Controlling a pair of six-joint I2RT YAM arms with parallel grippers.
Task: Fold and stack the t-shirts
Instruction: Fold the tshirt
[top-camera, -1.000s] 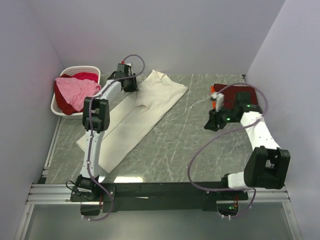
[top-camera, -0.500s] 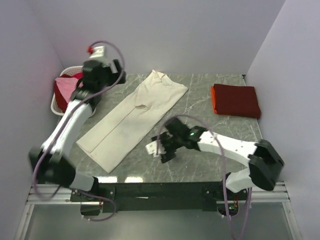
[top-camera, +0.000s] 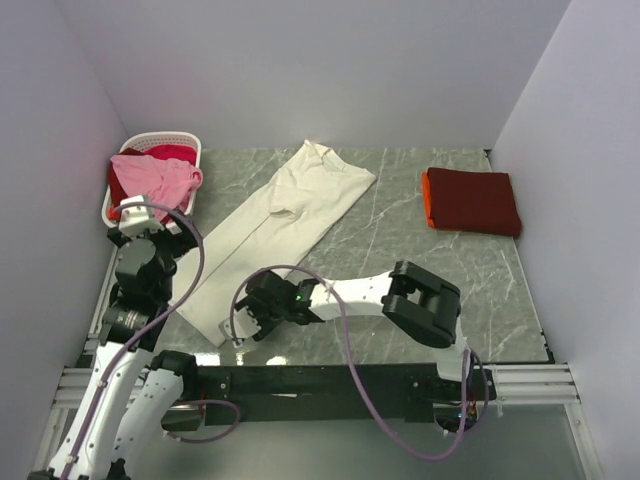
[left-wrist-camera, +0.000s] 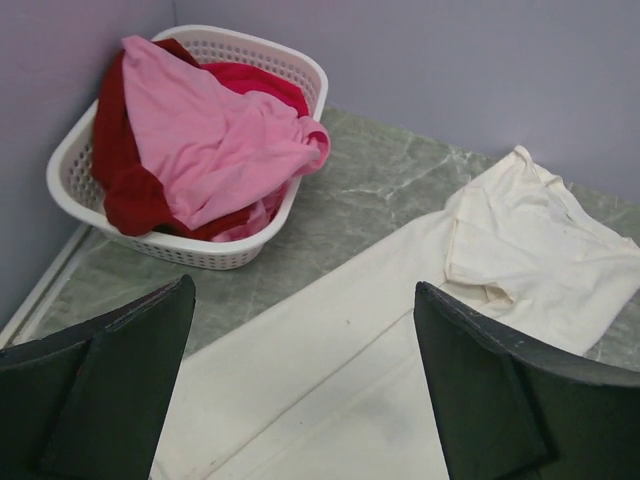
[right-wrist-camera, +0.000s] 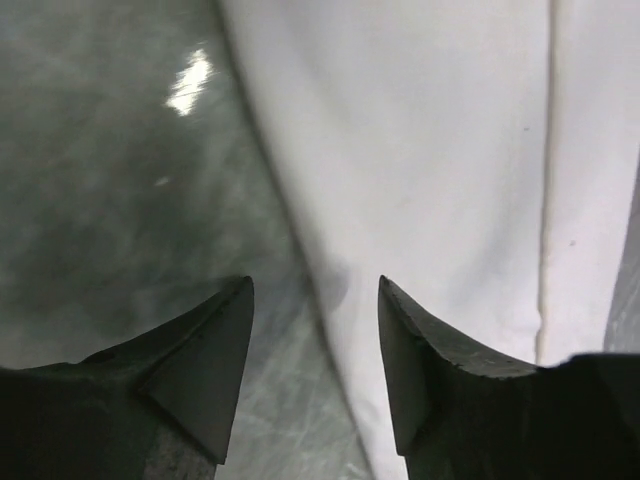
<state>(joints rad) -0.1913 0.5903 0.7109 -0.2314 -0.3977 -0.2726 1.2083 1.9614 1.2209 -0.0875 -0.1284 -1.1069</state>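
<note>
- The grey marble table (top-camera: 400, 250) carries everything.
- The cream-white t-shirt (top-camera: 270, 235) lies flat as a long strip. It runs slantwise from the far middle of the table to the near left, collar at the far end.
- A white slatted basket (top-camera: 108, 205) stands in the far left corner, just left of the strip.
- A pink t-shirt (top-camera: 150, 178) is heaped in the basket and spills over its right rim. A red t-shirt (top-camera: 172, 152) shows behind it, and darker red cloth (left-wrist-camera: 125, 190) shows under it.
- A dark red t-shirt (top-camera: 475, 200) lies folded at the far right, well apart from the others.
- The left gripper (left-wrist-camera: 302, 290) hangs above the near left, facing the basket. Its fingers are spread wide and hold nothing.
- The right gripper (right-wrist-camera: 315, 285) is low over the strip's near right edge. Its fingers are partly apart with nothing between them; one is over the cloth, one over bare marble.
</note>
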